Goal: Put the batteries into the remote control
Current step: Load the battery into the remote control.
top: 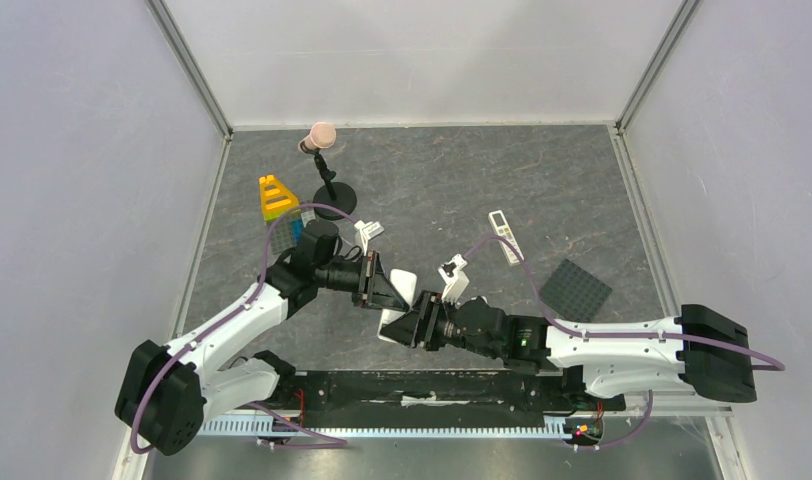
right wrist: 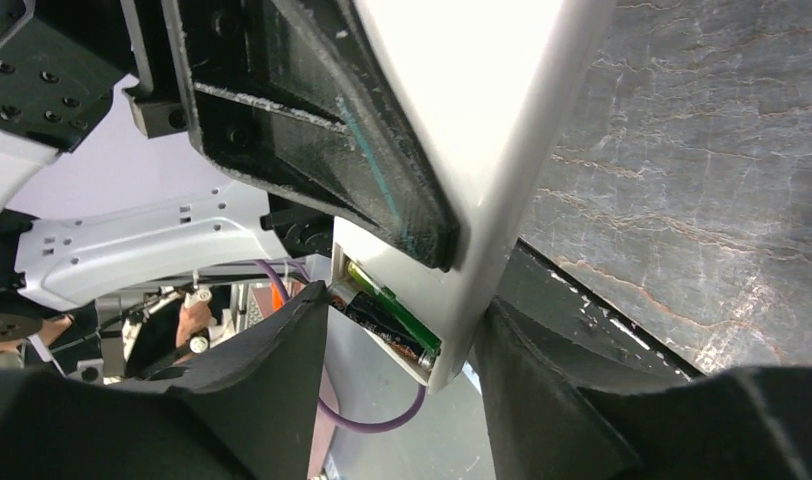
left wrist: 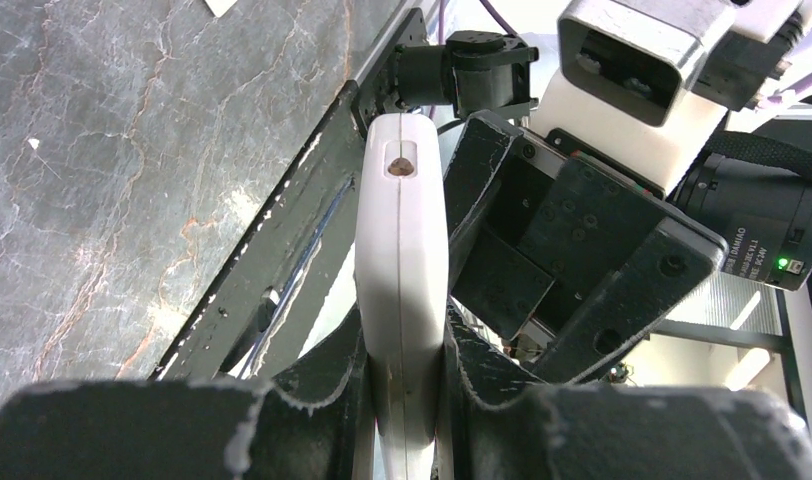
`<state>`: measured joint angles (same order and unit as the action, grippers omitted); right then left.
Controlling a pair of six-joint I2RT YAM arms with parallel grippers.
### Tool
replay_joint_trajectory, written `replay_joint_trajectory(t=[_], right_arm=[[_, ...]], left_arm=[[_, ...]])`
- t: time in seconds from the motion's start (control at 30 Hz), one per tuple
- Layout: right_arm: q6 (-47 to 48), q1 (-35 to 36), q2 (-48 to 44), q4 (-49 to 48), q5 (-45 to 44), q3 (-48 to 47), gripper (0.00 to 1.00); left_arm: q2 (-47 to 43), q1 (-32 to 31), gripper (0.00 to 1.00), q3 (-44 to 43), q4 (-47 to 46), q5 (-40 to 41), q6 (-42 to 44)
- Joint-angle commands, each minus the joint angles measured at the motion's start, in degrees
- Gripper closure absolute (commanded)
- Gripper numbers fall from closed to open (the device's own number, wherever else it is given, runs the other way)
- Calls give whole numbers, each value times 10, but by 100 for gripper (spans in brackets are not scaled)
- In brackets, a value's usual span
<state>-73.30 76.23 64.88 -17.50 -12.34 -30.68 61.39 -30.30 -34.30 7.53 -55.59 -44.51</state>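
Left gripper (left wrist: 402, 372) jaws clamped on the remote control (left wrist: 400, 250), held edge-on above the table (left wrist: 102, 180); right gripper (right wrist: 407, 335) jaws straddle its open end, grip unclear; batteries (right wrist: 387, 308), one green, sit inside the compartment.

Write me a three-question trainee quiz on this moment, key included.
1. True or false: the left claw holds the remote control clear of the table.
2. What colour is the brighter battery showing inside the remote? A red, B green, C yellow.
3. Fill in: the slim white remote lies on the ____, untouched.
Key: 1 true; 2 B; 3 table.
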Motion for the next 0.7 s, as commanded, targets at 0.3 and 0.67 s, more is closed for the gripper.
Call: replay_joint_trajectory(t=[0.3, 0.67], right_arm=[[10, -9, -2, -60, 16, 12, 57], [70, -12, -4, -189, 41, 62, 58]], left_arm=[[-13, -1, 98, -17, -22, -26, -19], [-22, -1, 98, -15, -73, -61, -124]])
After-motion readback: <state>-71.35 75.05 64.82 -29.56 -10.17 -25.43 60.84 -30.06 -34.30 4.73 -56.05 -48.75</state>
